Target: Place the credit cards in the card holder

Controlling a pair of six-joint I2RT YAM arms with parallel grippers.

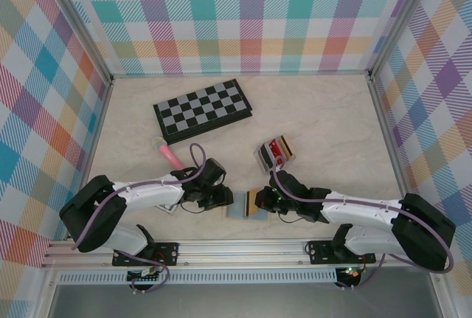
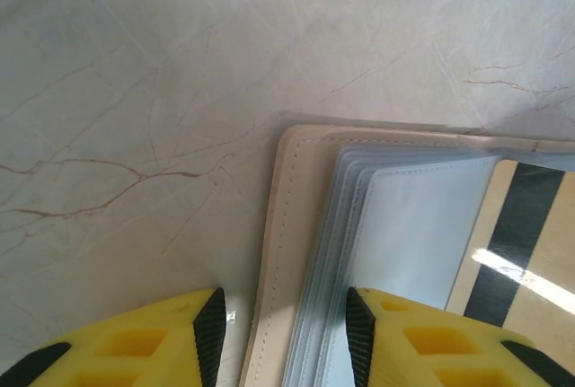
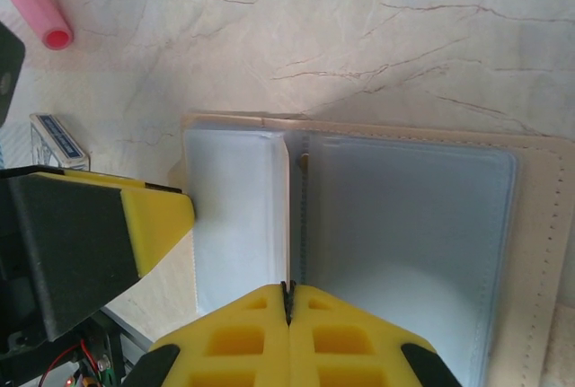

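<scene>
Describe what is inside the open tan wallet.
Stacked clear sleeves and a gold card with a black stripe. Lower sleeves' contents are covered.

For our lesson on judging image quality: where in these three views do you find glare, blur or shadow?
Left wrist: a glare streak on the gold card; the yellow fingers look soft, too near the lens. Right wrist: a broad soft shadow crosses the table, and a pale sheen lies on the clear sleeve. Top external: even light, sharp throughout.
</scene>
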